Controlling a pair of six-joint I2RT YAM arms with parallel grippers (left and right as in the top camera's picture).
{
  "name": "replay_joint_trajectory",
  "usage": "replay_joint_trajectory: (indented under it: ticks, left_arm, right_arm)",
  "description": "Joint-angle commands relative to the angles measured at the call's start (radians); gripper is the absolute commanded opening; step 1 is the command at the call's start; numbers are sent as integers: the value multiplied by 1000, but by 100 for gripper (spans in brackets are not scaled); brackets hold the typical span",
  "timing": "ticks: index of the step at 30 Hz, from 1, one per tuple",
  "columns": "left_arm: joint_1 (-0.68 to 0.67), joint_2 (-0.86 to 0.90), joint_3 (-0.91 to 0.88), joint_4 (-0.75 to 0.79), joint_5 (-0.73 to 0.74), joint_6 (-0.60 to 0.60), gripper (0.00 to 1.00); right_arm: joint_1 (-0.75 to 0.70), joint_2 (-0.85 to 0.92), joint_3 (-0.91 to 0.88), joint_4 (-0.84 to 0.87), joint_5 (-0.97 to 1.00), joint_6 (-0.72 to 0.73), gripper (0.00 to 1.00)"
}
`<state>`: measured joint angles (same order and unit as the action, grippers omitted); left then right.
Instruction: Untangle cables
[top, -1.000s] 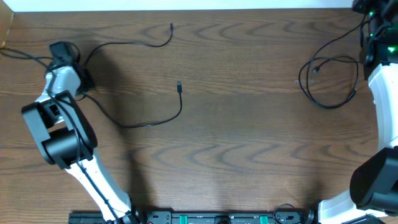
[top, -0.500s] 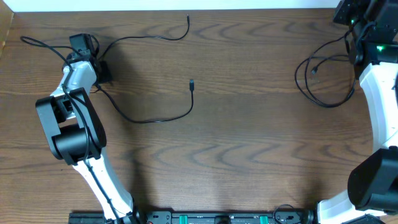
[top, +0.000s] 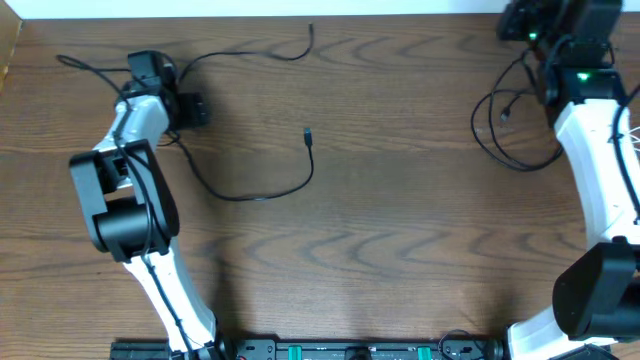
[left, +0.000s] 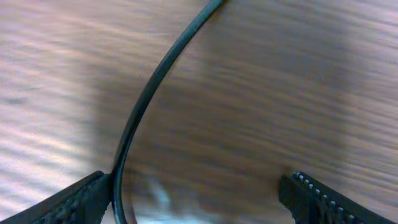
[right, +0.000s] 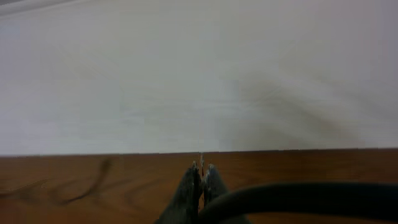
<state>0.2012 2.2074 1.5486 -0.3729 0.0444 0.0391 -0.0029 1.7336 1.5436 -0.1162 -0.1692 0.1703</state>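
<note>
Black cables (top: 250, 197) on wooden table (top: 400, 250)

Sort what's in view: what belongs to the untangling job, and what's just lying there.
Job:
- black cable strands on the left
- looped black cable on the right

Just there:
- wooden table
- equipment rail at the near edge

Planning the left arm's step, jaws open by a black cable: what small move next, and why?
Probably lift the left gripper straight up, clear of the black cable. Its fingers stand wide apart and the cable lies ungripped beside one, so sideways travel might drag it.
</note>
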Motion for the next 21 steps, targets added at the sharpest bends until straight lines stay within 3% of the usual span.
replay_joint_trajectory:
  ticks: [1, 9, 21]
  left_arm:
    - [-79, 63, -39, -15, 64, 40, 90]
    - [-171, 63, -39, 22, 48, 39, 91]
    - [-172, 63, -39, 15, 49, 39, 91]
  right_arm:
    - [57, -19, 25, 0, -56, -15, 1]
    - [156, -18, 25, 11, -53, -30, 1]
    - [162, -18, 25, -114, -14, -30, 1]
